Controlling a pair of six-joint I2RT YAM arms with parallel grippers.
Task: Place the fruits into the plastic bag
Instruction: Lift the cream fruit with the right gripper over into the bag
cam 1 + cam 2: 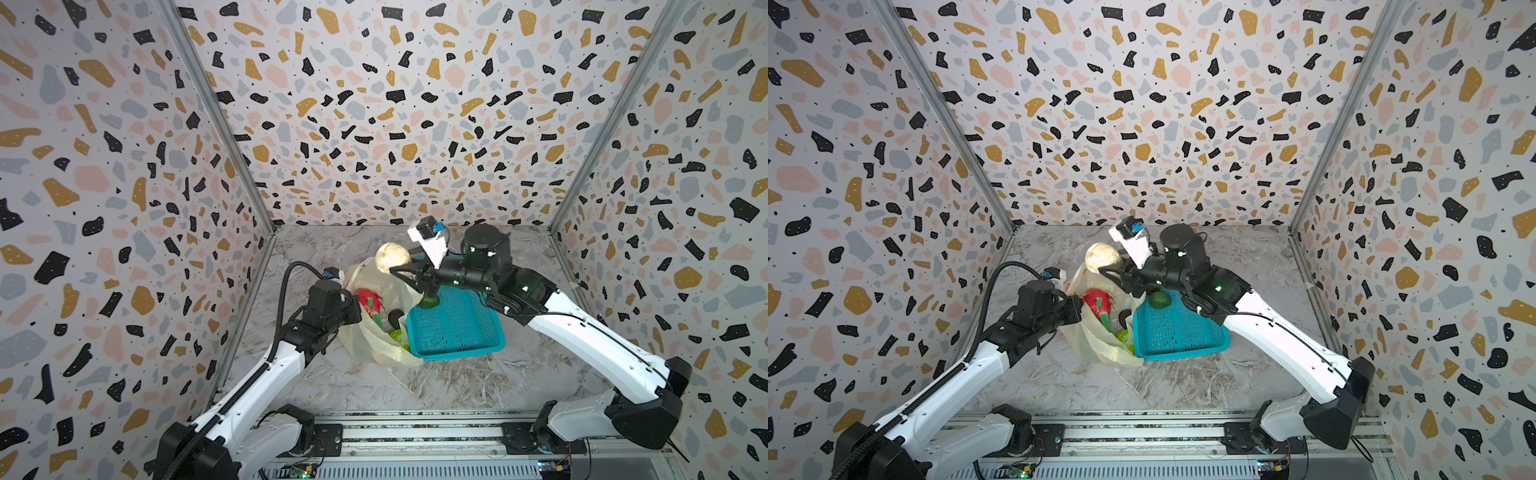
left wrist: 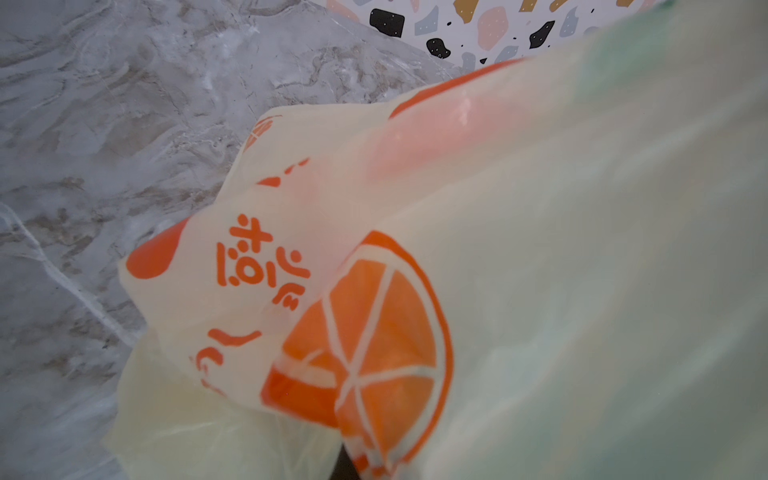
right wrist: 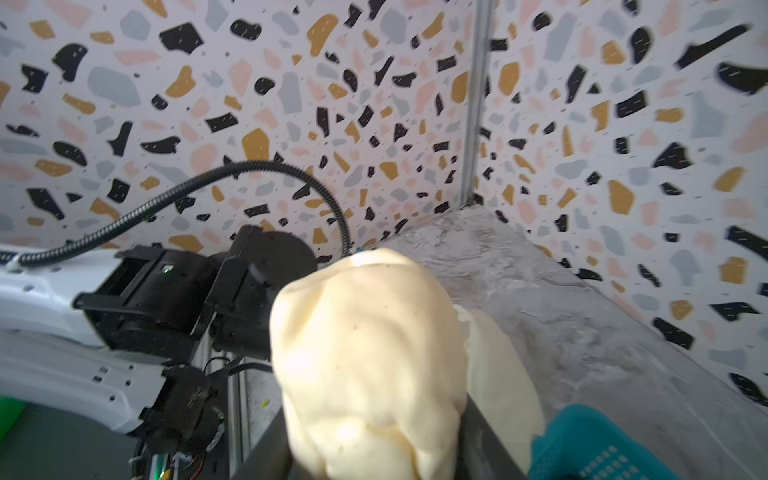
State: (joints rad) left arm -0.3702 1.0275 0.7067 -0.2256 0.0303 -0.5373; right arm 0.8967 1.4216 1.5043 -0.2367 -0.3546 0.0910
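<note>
Saw thin, glossy, translucent film in the plastic bag, rigid perforated plastic in the basket, matt lumpy skin on the cream fruit.

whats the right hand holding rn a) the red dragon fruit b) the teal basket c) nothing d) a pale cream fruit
d: the right hand grips the pale cream fruit, lifted near the plastic bag, while the red dragon fruit lies inside the bag.
</note>
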